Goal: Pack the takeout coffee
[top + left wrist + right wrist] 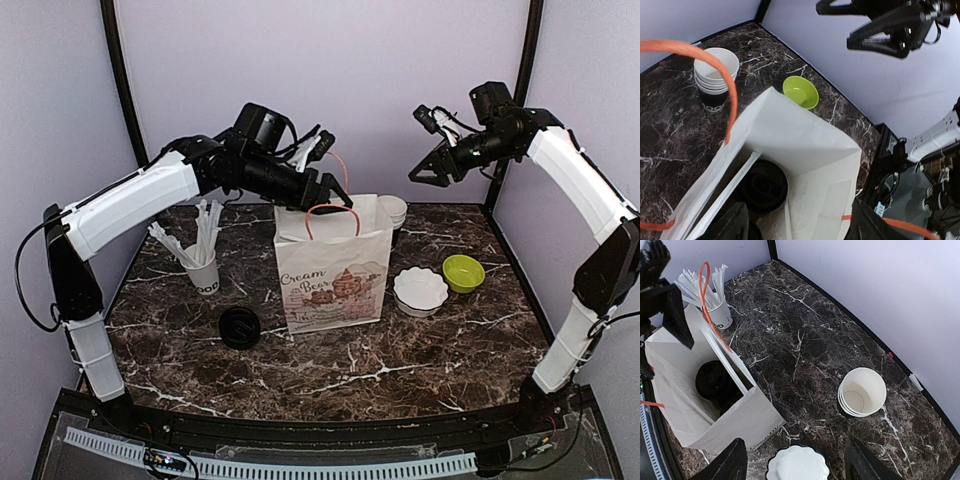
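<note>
A dark marble-patterned table (400,375), veined with white, fills the cell, and plain pale lavender walls (400,60) close it in at the back and on both sides. Black posts (121,80) run up the two back corners. A white slotted strip (300,467) lines the black frame along the near edge, and the light is soft and even.

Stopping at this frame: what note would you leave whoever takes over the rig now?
Left hand: open, empty, over the paper bag mouth.
Right hand: open, empty, raised at right rear.
Takeout coffee: two lidded black cups inside the bag.
Done: those cups are packed.
To do: lift the left arm clear; check the black round item on the table left of the bag, lid or cup unclear.
</note>
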### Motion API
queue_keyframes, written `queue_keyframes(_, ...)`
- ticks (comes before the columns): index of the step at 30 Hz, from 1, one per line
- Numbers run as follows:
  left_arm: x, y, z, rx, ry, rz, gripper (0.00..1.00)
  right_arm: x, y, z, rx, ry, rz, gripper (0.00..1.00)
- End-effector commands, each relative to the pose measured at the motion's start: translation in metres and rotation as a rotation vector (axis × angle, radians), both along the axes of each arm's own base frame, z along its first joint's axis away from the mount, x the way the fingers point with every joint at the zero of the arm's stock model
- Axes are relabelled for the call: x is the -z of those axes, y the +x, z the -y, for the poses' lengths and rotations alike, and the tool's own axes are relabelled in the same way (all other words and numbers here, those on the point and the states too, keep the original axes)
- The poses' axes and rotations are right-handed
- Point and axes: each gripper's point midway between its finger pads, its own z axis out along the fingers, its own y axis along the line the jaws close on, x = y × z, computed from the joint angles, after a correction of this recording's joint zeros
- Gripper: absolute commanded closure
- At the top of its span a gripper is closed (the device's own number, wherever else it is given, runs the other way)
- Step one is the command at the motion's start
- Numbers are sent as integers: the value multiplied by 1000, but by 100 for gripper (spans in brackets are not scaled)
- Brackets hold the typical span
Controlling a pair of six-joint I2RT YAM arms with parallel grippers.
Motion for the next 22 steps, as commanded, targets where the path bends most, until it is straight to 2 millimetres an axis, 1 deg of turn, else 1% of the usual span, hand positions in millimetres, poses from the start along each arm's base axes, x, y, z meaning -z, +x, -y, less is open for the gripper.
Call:
queue_keyframes(1,-61,-3,-34,-52,52,219,19,-22,0,8,16,-7,78,31)
queue_keyframes(2,-73,-1,-46,-96,71,272,7,-24,2,14,45,-19,98,29)
queue_keyframes(3,-78,4,-57,-138,110,320,4,-27,4,20,77,-20,110,26)
queue_keyframes(4,-88,2,-68,-160,122,354,2,-30,8,27,113,-12,126,23)
queue_keyframes(5,-91,8,-79,-202,163,403,2,-33,12,37,159,-3,139,18)
queue_keyframes(6,-100,8,-92,-240,183,436,1,-37,18,48,210,12,154,9)
queue_keyframes(7,-100,18,-108,-319,243,475,1,-43,22,61,262,30,175,2)
queue_keyframes(8,-103,20,-120,-362,267,495,1,-48,25,74,317,55,187,2)
queue_keyframes(9,-110,26,-142,-454,309,533,1,-54,26,85,356,82,207,2)
queue_keyframes(10,-103,31,-152,-496,344,536,1,-61,26,95,396,105,236,2)
queue_keyframes(11,-110,37,-175,-589,365,556,1,-65,26,104,443,120,261,2)
queue_keyframes(12,-100,41,-184,-621,388,549,1,-71,25,112,492,130,294,1)
queue_keyframes(13,-105,46,-208,-694,382,547,1,-73,24,119,544,145,311,1)
queue_keyframes(14,-93,51,-218,-722,391,523,1,-76,25,126,596,158,324,2)
queue_keyframes(15,-95,56,-237,-771,357,489,1,-76,26,133,642,162,325,1)
queue_keyframes(16,-85,58,-241,-779,353,464,1,-76,26,137,673,160,326,2)
queue_keyframes(17,-85,59,-248,-785,349,460,1,-75,24,140,682,154,330,2)
queue_keyframes(18,-81,61,-249,-785,356,469,1,-72,22,140,674,143,338,1)
queue_keyframes(19,-83,62,-255,-809,358,483,1,-70,21,139,663,140,340,1)
queue_keyframes(20,-80,64,-256,-819,360,496,1,-67,19,137,652,141,332,1)
queue_keyframes(21,-84,62,-260,-834,357,515,1,-66,18,134,635,150,324,1)
queue_keyframes(22,-83,64,-260,-832,357,534,1,-68,16,132,625,160,324,2)
